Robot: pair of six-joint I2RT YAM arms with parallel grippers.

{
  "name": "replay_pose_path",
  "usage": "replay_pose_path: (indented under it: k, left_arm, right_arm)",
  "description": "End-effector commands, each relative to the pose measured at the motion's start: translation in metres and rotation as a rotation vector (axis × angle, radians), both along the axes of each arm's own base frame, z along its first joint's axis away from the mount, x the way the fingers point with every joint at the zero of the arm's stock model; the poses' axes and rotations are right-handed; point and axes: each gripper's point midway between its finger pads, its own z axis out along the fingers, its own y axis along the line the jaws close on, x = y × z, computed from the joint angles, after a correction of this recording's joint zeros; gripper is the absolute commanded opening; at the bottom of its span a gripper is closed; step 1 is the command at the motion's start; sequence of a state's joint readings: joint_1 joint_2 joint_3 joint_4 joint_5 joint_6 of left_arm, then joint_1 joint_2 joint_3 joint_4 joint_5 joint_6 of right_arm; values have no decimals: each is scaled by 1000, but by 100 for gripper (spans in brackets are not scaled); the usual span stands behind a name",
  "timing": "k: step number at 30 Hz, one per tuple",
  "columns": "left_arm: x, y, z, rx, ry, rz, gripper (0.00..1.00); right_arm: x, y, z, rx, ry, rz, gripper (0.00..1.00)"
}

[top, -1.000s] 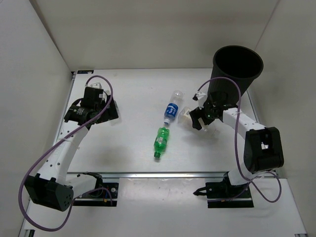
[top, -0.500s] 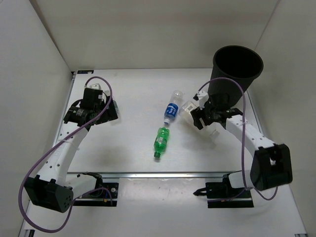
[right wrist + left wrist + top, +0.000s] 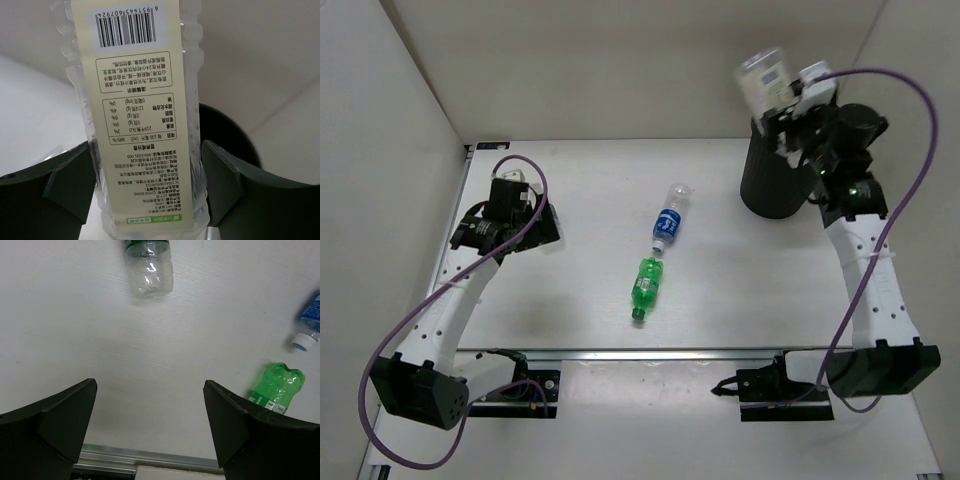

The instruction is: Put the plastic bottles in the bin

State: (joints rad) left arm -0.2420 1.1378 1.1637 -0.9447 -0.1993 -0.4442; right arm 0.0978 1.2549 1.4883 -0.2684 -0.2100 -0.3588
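My right gripper [image 3: 788,100] is raised high over the rim of the black bin [image 3: 770,185] and is shut on the clear bottle with the whitish label [image 3: 763,78]. In the right wrist view that bottle [image 3: 142,125] fills the gap between the jaws of the right gripper [image 3: 147,175], with the bin's dark opening [image 3: 227,137] behind it. The blue-label bottle [image 3: 668,224] and the green bottle [image 3: 644,285] lie mid-table. My left gripper [image 3: 533,226] is open and empty above the table. Its wrist view shows the dark-green-label bottle [image 3: 148,267], the green bottle [image 3: 274,388] and the blue-label bottle's cap [image 3: 304,341].
White walls enclose the table on the left, back and right. The bin stands in the back right corner. A metal rail [image 3: 650,355] runs along the table's near edge, also seen in the left wrist view [image 3: 150,458].
My right arm has lifted the whitish-label bottle from table height beside the bin up over the bin's rim. The left arm and the lying bottles have not moved.
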Motion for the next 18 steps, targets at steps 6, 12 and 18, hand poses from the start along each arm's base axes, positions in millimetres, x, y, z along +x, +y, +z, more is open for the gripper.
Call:
replay_pose_path:
  k: [6,12,18]
  left_arm:
    - [10,4,2,19,-5,30,99]
    - [12,12,-3,34,23,63,99]
    - [17,11,-4,14,14,89,99]
  right_arm:
    - [74,-103,27,181,-92,-119,37]
    - [114,-137,-4,243,-27,-209,47]
    - [91,-148,-21,335,-18,-190,83]
